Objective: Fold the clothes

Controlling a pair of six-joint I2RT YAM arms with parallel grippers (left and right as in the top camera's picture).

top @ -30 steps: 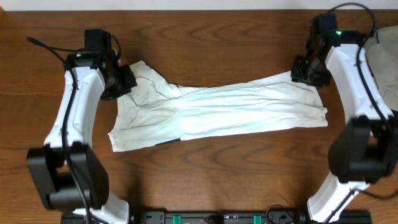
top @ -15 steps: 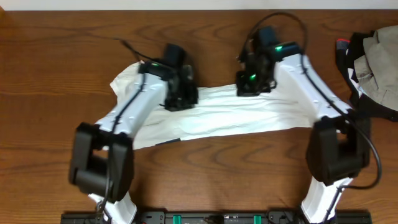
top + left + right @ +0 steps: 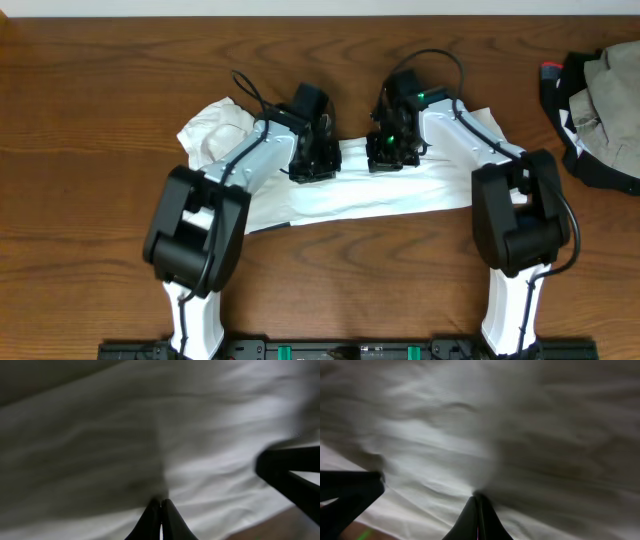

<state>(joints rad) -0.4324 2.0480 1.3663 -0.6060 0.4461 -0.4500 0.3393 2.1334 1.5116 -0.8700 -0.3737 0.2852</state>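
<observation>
From overhead, you had the white shirt (image 3: 400,192) lying across the middle of the table (image 3: 90,250), with your left claw (image 3: 312,165) and right claw (image 3: 390,155) near each other at its upper edge. In the left wrist view, your left claw was closed tight, holding no shirt fabric. In the right wrist view, your right claw was closed likewise, with no shirt between its fingers.

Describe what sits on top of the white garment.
The left gripper and right gripper rest on the garment near its middle, each shut and empty. Fabric beneath their bodies is hidden from overhead.
</observation>
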